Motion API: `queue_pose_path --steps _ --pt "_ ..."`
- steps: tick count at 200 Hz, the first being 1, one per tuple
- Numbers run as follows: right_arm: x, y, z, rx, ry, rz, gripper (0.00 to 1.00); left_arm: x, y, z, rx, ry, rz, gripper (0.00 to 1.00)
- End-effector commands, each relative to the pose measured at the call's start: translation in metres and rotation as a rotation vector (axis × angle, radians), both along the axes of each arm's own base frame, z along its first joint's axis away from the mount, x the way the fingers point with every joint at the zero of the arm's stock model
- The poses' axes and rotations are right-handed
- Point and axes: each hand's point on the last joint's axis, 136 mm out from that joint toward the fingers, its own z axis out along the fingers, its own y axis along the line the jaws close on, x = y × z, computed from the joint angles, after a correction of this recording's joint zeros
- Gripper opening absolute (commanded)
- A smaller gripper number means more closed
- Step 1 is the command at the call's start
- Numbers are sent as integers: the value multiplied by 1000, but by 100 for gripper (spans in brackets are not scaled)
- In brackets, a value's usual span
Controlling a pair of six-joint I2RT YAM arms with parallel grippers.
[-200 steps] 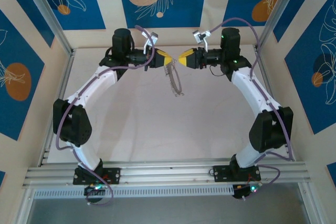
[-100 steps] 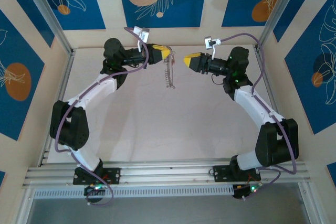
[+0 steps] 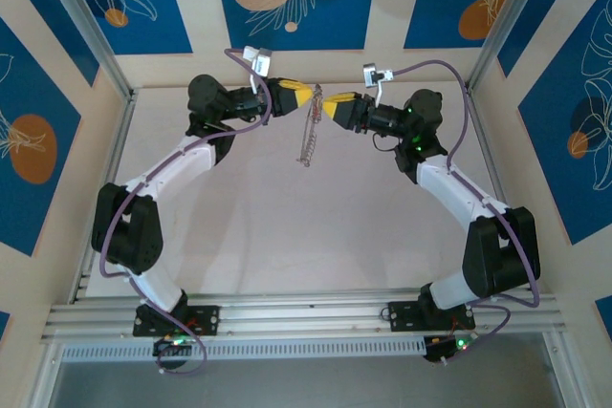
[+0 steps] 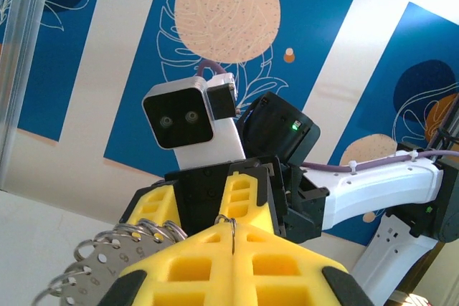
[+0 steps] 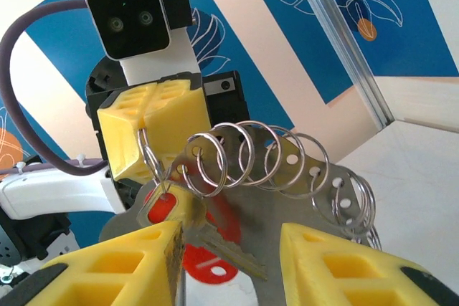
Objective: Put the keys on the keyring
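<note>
My left gripper is held high at the back of the table, shut on a thin wire ring of the keyring. From that ring hangs a metal strip with holes, carrying several more split rings; in the top view the strip dangles below the fingertips. A small key with a red-centred head and a silvery blade hangs by its head hole on the held ring. My right gripper faces the left one, open. The key lies between its fingers, against the left finger.
The right arm's camera and yellow fingers sit directly opposite the left gripper. A red tag shows behind the strip. Aluminium posts and blue patterned panels enclose the pale table.
The left arm lifted the keyring up and back. The right gripper pulled away to the right, then came back in close to the left fingertips and the key.
</note>
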Motion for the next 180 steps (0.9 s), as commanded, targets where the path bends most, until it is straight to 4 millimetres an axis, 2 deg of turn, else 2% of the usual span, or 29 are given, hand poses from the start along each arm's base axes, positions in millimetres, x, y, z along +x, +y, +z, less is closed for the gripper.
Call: queue_pose_path --steps 1,63,115,160,180 --pt "-8 -4 25 22 -89 -25 40 -11 0 15 -39 -60 -1 0" --pt "-18 -7 39 22 -131 -30 37 -11 -1 14 -36 -56 -2 0" --pt "-19 1 42 22 -139 8 35 -10 -3 11 -22 -49 -2 0" --pt "-17 5 43 19 -140 20 29 -11 -5 11 -17 -50 -8 0" --pt "-17 6 39 13 -129 29 22 -11 -5 11 -18 -50 -6 0"
